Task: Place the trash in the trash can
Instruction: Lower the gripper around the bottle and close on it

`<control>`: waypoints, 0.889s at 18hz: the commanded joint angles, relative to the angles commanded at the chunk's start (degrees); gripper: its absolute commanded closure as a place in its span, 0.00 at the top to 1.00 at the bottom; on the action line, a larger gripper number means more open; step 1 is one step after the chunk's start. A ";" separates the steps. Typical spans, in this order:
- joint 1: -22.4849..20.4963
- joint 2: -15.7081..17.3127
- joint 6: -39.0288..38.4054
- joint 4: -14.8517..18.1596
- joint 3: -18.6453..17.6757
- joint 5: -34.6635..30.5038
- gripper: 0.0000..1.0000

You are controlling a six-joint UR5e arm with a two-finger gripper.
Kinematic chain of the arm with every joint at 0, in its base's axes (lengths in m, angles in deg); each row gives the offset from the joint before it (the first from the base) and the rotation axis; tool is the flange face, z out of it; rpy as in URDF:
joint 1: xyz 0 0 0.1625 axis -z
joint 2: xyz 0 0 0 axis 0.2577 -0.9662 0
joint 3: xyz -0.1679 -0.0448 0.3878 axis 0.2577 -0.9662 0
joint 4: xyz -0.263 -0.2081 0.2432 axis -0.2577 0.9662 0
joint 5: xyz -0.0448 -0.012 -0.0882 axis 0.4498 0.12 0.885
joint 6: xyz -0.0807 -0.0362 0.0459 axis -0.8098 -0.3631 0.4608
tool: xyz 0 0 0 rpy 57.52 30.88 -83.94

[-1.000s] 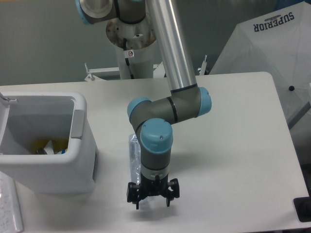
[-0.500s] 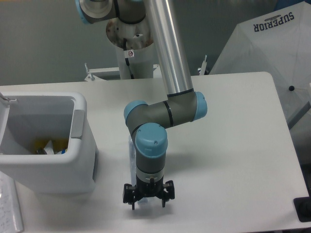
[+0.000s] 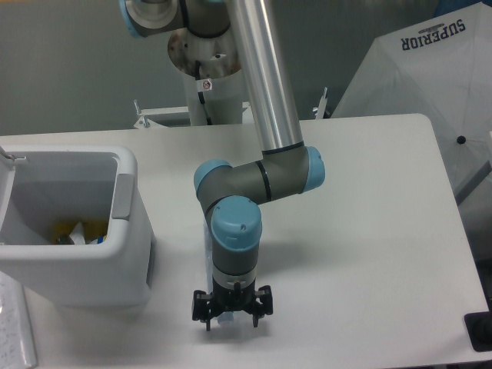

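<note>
Trash can [image 3: 115, 254] stands at the left of the worktop [image 3: 369, 231], the blue-and-yellow snack bag [image 3: 77, 231] lying inside it. Just to its right the clear bottle [image 3: 208, 242] lies on the worktop, mostly hidden beneath the arm. The gripper [image 3: 231, 317] points down over the bottle's near end; its jaws are open.

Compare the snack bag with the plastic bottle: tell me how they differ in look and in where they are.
The snack bag is yellow and blue and opaque; the plastic bottle is clear. The snack bag lies inside the trash can; the plastic bottle lies out on the table, to the can's right. The bottle is mostly hidden by the arm, with the gripper at its near end; nothing is near the bag.
</note>
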 joint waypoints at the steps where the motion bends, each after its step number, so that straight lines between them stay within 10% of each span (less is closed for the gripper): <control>1: 0.00 0.00 0.09 0.00 0.00 0.00 0.90; 16: 0.96 -0.79 -0.09 -0.09 0.09 -2.81 0.57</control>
